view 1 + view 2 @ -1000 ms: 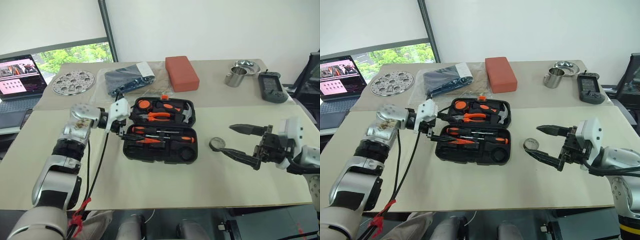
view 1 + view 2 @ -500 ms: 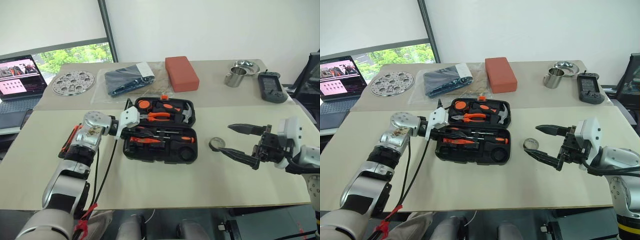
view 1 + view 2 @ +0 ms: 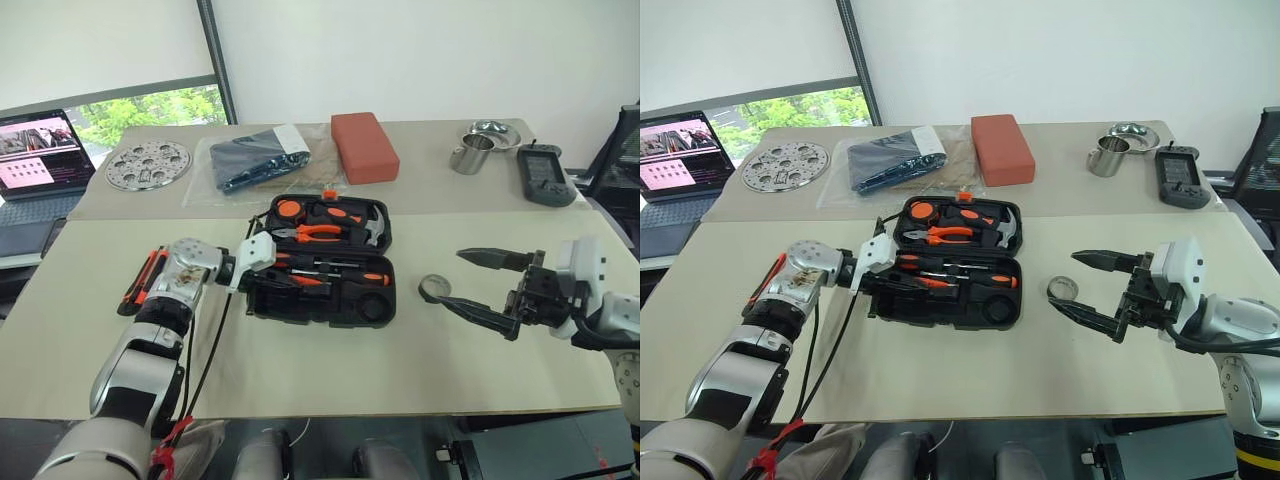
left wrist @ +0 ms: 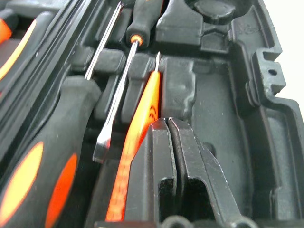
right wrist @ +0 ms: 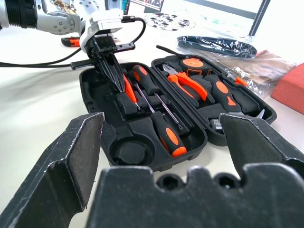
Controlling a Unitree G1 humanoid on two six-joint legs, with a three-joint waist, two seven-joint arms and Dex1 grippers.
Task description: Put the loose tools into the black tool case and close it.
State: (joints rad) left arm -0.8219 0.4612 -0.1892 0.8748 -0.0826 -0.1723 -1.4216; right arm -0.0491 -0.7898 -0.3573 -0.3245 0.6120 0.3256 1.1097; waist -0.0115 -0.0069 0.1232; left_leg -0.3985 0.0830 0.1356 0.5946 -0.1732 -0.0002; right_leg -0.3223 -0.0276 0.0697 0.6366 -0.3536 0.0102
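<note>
The black tool case (image 3: 330, 312) lies open in the middle of the table. Two long screwdrivers (image 3: 335, 273) rest in its near half. Beside them lies the small orange screwdriver (image 4: 142, 118). My left gripper (image 3: 262, 276) reaches into the case's left end with its fingers (image 4: 161, 142) shut; they press down right beside the orange screwdriver and grip nothing. Left of that arm, the utility knife (image 3: 140, 282) lies on the table. The tape roll (image 3: 434, 288) sits on the table right of the case. Just beyond it, my right gripper (image 3: 487, 283) hangs open and empty.
Orange-handled pliers (image 3: 318, 232) and a hammer sit in the case's far half. Behind the case are a bagged dark bundle (image 3: 255, 157) and a red-orange block (image 3: 363, 146). A perforated metal disc (image 3: 147, 164) and a laptop (image 3: 35, 150) are far left. A steel cup (image 3: 470, 153) and a black handheld device (image 3: 543, 175) are far right.
My left gripper has sunk into the case's left end and its fingers have shut. The lowered arm has uncovered the utility knife. The right arm has not moved.
</note>
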